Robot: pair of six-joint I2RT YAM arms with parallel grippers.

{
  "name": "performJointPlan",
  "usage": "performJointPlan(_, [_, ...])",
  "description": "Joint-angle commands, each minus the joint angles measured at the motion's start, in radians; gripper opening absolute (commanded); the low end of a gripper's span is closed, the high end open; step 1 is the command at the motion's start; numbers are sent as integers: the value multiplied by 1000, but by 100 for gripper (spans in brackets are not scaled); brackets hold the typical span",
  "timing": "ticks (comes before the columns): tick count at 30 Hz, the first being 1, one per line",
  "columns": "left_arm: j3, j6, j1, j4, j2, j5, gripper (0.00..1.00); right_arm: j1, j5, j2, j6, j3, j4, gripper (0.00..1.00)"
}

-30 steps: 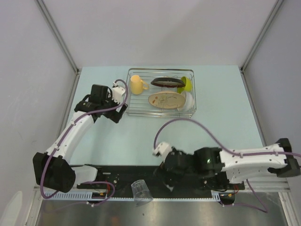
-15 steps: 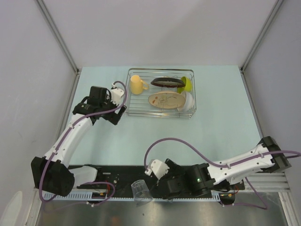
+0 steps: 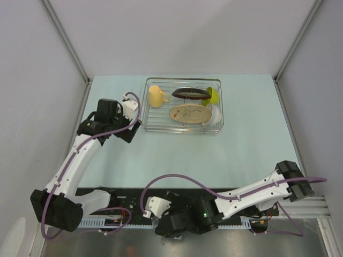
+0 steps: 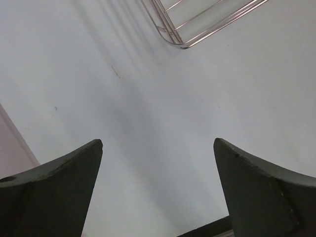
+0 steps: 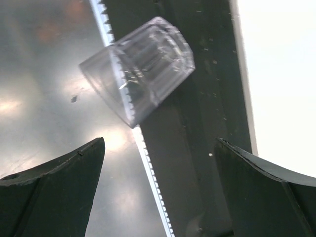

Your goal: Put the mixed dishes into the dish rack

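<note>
The silver wire dish rack stands at the back of the table. It holds the cream-yellow mug, the dark red-brown dish, the lime-green bowl, the beige plate and the white bowl. The clear glass lies on its side across a toothed rail at the table's near edge. My right gripper is open and empty, just short of the glass, and covers it in the top view. My left gripper is open and empty over bare table, left of the rack's near-left corner.
A black base rail runs along the near table edge, with a shiny metal surface below it. The purple cable of the right arm loops over the table front. Grey walls close in the sides and back.
My right arm has swung left and down along the near edge until its gripper is over the glass. My left arm has drawn back slightly to the left, away from the rack.
</note>
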Motion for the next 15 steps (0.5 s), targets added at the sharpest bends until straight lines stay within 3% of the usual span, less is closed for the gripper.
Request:
performJointPlan(1, [39,-16,5,-22,-62,-25,100,-11,-80,30,-73,49,40,97])
performJointPlan(15, [80,9,6,-53,-59,-62,100,-106,-274,82,-147,18,126,96])
